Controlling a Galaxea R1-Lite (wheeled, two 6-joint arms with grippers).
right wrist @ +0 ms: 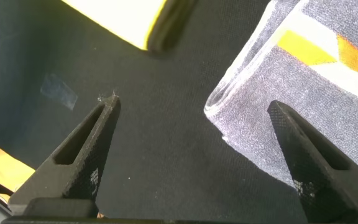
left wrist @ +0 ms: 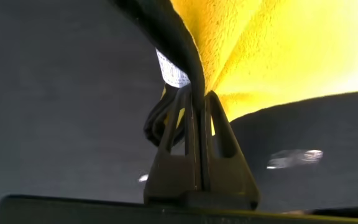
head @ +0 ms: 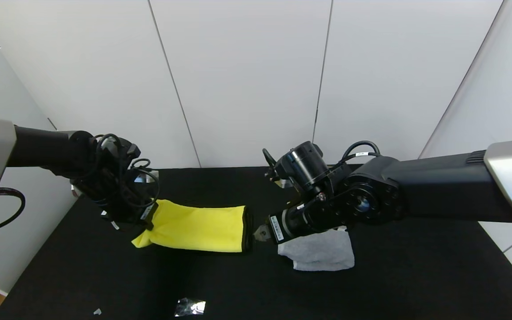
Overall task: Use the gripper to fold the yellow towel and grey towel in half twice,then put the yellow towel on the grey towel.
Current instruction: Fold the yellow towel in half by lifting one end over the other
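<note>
The left hand (left wrist: 199, 124) was clamped tight on the black-trimmed edge of the yellow towel (head: 198, 227), holding that end raised while the rest lay on the black counter (head: 394, 275). The right hand (right wrist: 191, 149) stood fully spread and empty, low over the counter between both towels, one finger over the folded grey towel (head: 320, 253), which lay just right of the yellow towel.

We see a black table (head: 371, 284) carrying the folded grey towel (head: 320, 252); left of that towel lies the yellow towel (head: 198, 229), and nearer us a shiny scrap (head: 190, 306).
</note>
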